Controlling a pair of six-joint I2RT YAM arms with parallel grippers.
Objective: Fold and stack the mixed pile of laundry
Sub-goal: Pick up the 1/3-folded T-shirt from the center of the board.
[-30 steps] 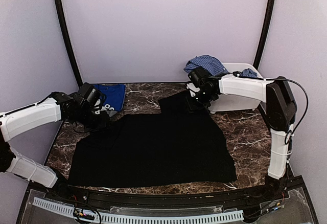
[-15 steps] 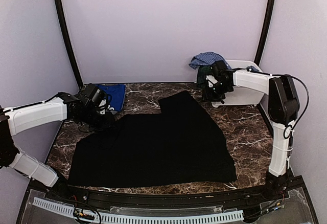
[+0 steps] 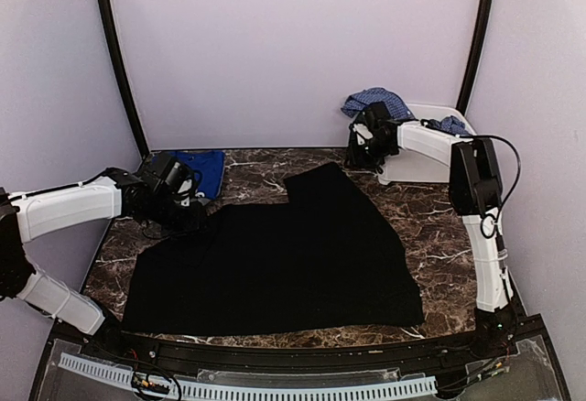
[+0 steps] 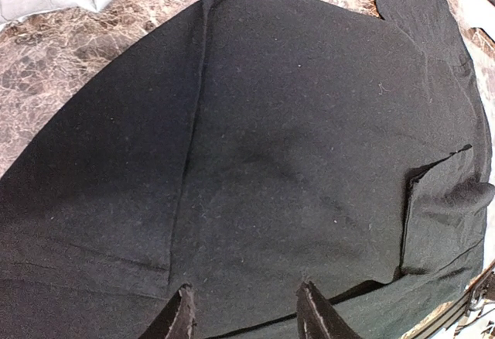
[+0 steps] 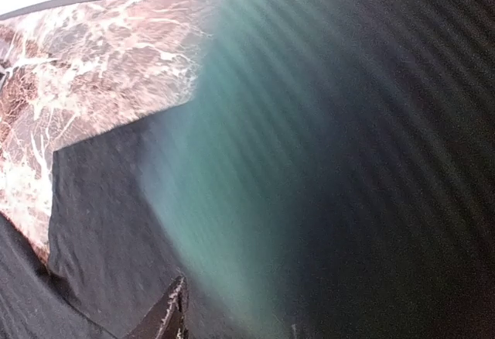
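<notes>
Spread flat on bench [image 3: 435, 222] for folding: black garment [image 3: 275, 254]. Left hand [image 4: 246, 296] part-open, empty; right hand [image 3: 363, 147]: grip lost in blur.

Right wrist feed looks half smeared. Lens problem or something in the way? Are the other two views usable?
Right wrist: a striped teal blur fills the right half, likely something too close to focus; the marble table at left is sharp. Left wrist: sharp, evenly lit, black garment edges bowed by the wide lens. Top external: clear, soft light, no glare.
</notes>
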